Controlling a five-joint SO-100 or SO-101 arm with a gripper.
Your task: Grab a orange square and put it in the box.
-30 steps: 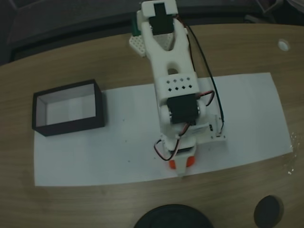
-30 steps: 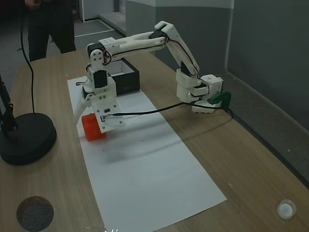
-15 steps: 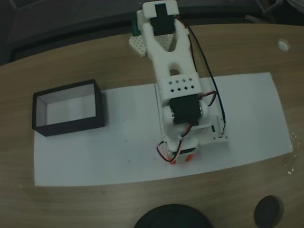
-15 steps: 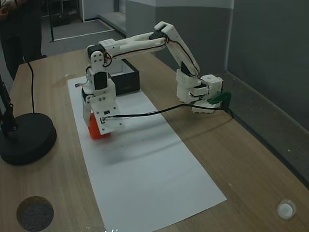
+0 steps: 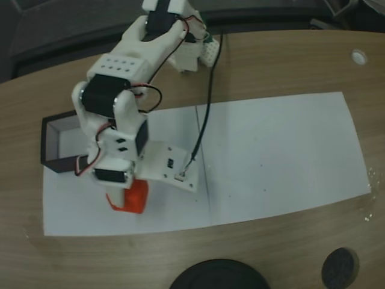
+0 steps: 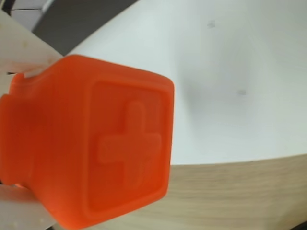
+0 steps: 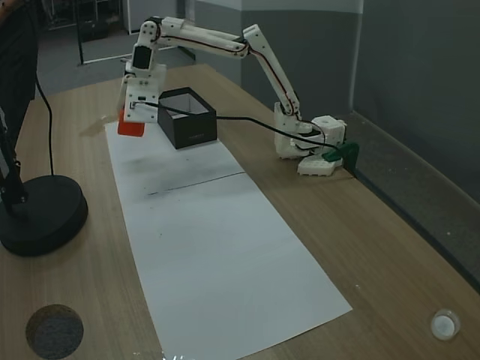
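Gripper (image 5: 123, 201) fingers are seen clamped on the orange square (image 5: 129, 197), which is held clear of the table (image 5: 289, 60). In a fixed view from the side, the gripper (image 7: 129, 126) and square (image 7: 130, 127) are raised above the far end of the paper (image 7: 217, 247), just left of the box (image 7: 187, 118) and at about the level of its rim.

The wooden table is covered in its middle by a long white paper sheet (image 5: 283, 150). The white arm (image 5: 120, 78) is stretched from its base (image 7: 315, 150) at the table edge across to the box side, with a black cable (image 5: 204, 114) running along it. The box (image 5: 54, 147), black-walled with a white floor, is partly hidden by the arm in a fixed view from above; the square is seen below it in that picture, over the paper and outside the walls.

A round black stand base (image 7: 41, 214) is seen on the table beside the paper, and a smaller dark disc (image 7: 54, 331) near the front corner.

In the wrist view the square (image 6: 91, 143) is shown close up, with a raised cross on its face, pressed against a white finger (image 6: 24, 52) at the left, with paper (image 6: 240, 72) and wood (image 6: 240, 191) behind it.
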